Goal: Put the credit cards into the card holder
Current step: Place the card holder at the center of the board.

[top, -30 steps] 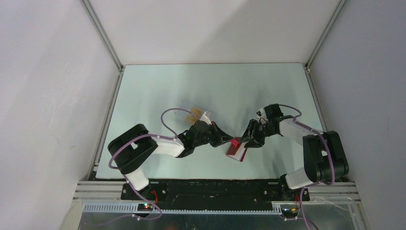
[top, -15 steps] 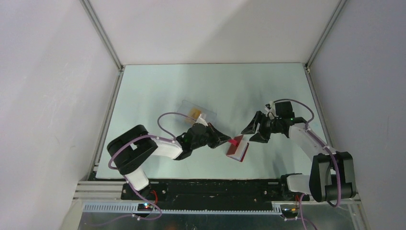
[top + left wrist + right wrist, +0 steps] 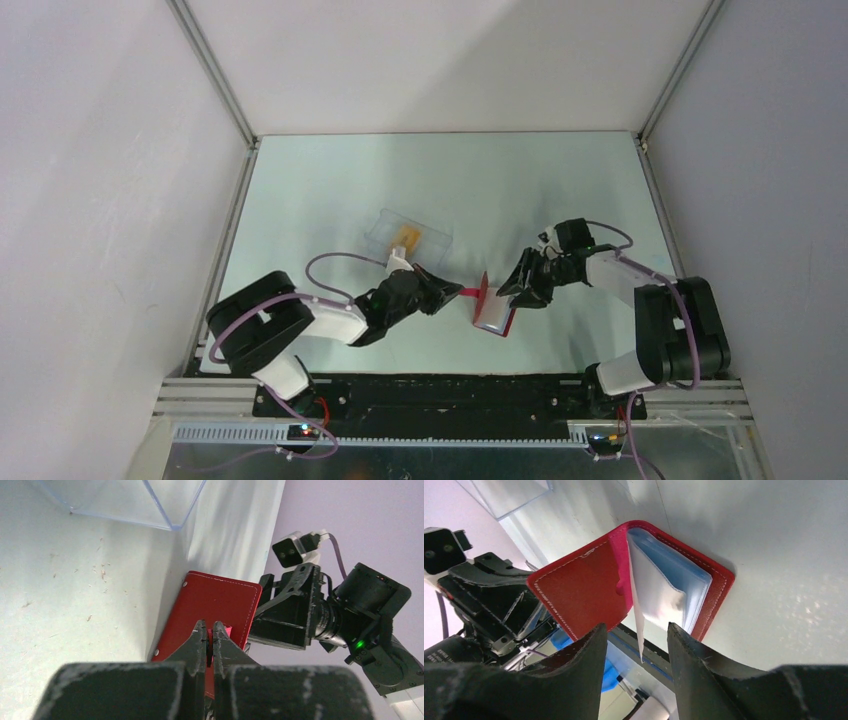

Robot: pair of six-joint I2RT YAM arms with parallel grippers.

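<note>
- L gripper [image 3: 210, 639]: fingers clenched on the small red closing tab [image 3: 226, 629] of the red folding card holder [image 3: 212, 605]. It holds the cover raised off the pale table [image 3: 330, 190].
- R gripper [image 3: 639, 652]: jaws apart, grasping nothing. One clear inner sleeve [image 3: 638, 625] hangs in the gap, apparently untouched on either side.
- Card holder sits betw. the two grippers, nr the table's near-centre. It is open, with blue-grey sleeves facing the R gripper.
- Long axis: approx. near-to-far in top view, slightly slanted. Direction of the pocket mouths is not legible.
- Orange credit cards [image 3: 405, 238] lie in the clear plastic box [image 3: 432, 240], well apart from the holder, far-left of it, beyond the L gripper.
- Judgement: L arm is nearer the cards but occupied with the tab. R gripper is free, but the holder and L gripper lie betw. it and the box.
</note>
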